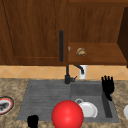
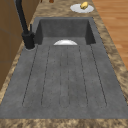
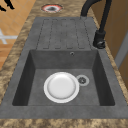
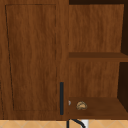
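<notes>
Right hand [image 1: 107, 86] — black, fingers straight and spread upward, holding nothing; it hangs in the air over the right rim of the sink basin [image 1: 106, 107], front view. Nearest thing to it: white plate [image 1: 88, 109], lying flat on the basin floor just beside the drain [image 3: 82, 80]

Left hand [image 1: 32, 121] — low at the front edge of the draining board [image 1: 42, 100], fingers drawn in to a compact shape, nothing seen in them

Red ball [image 1: 67, 115] — large, at the front of the sink between the two hands, overlapping the plate's left edge in the front view

Faucet [image 1: 67, 75] — black, at the back rim between board and basin

Counter [image 1: 12, 87] — speckled brown stone; a red-rimmed plate [image 1: 5, 105] at its left end, a white plate with a yellow item [image 2: 82, 7] at its right end

Above — dark wood wall cabinet, left door [image 4: 32, 57] closed with a black bar handle [image 4: 61, 98]; open shelf [image 4: 100, 106] at right bearing a small tan object [image 4: 81, 105]
</notes>
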{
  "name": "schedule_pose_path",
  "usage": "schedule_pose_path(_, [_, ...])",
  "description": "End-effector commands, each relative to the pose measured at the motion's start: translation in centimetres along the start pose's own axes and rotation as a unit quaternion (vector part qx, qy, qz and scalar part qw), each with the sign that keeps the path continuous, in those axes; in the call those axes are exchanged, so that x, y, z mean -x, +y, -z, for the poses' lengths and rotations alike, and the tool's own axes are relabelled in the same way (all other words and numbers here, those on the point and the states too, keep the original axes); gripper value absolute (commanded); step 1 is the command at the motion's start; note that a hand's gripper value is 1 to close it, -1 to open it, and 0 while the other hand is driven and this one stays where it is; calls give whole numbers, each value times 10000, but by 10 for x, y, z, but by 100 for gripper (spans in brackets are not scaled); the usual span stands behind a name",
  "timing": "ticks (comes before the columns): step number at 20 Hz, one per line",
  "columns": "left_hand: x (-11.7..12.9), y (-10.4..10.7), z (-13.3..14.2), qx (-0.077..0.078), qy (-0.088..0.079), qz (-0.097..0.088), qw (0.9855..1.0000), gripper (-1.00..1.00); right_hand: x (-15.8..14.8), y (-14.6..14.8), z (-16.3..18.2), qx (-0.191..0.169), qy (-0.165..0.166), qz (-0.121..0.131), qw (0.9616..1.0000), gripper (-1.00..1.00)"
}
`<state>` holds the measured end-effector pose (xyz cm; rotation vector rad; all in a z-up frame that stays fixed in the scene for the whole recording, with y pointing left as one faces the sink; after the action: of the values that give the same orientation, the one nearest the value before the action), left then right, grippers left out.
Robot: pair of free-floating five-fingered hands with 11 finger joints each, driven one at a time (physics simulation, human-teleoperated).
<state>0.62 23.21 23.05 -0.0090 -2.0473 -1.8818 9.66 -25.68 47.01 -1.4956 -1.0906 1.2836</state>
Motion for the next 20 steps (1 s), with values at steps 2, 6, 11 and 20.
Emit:
schedule_pose_path(2, [0, 0, 0, 0, 0, 0, 10000, 0, 3, -35, -33, -58, 118, 308, 9994, -100])
schedule_pose_path(6, [0, 0, 0, 0, 0, 0, 10000, 0, 6, -65, -61, -127, 41, 343, 9993, -100])
schedule_pose_path(11, [0, 0, 0, 0, 0, 0, 10000, 0, 4, -101, -91, -292, -25, 276, 9992, -100])
schedule_pose_path(20, [0, 0, 0, 0, 0, 0, 10000, 0, -16, -168, -94, -772, -356, 70, 9964, -100])
